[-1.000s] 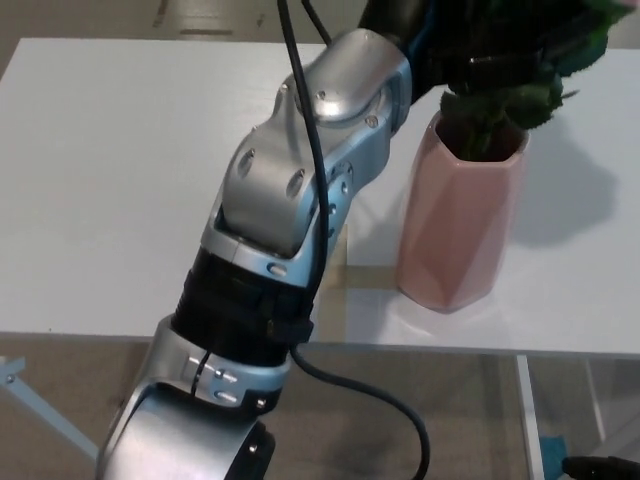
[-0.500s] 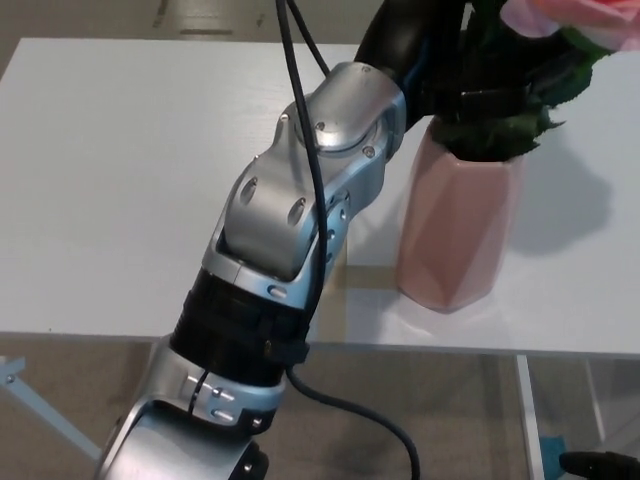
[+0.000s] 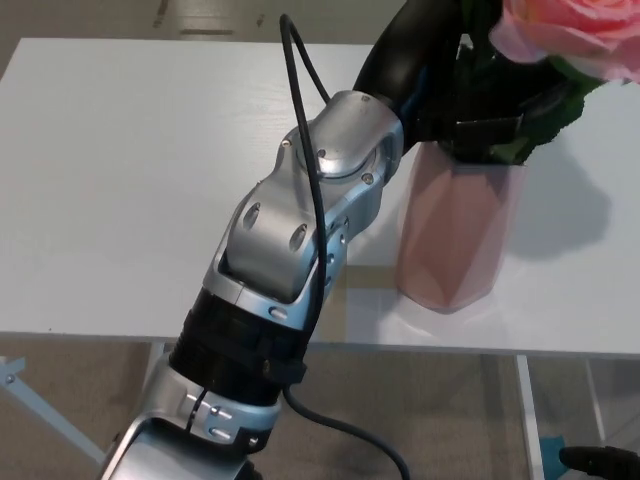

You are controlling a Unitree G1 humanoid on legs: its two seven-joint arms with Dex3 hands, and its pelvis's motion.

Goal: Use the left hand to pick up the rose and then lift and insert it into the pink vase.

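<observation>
Left hand (image 3: 480,100) grips the rose (image 3: 560,35) right over the pink vase (image 3: 455,240), far right; no readable writing.

White desk (image 3: 130,180), smooth matte top, spans nearly the full width of the head view; near edge runs across the lower third. Pink faceted vase (image 3: 458,238) stands upright on it, right of centre, close to the near edge, casting a soft shadow to its right. Possibly a seam in the top beside the vase; hard to tell.
</observation>
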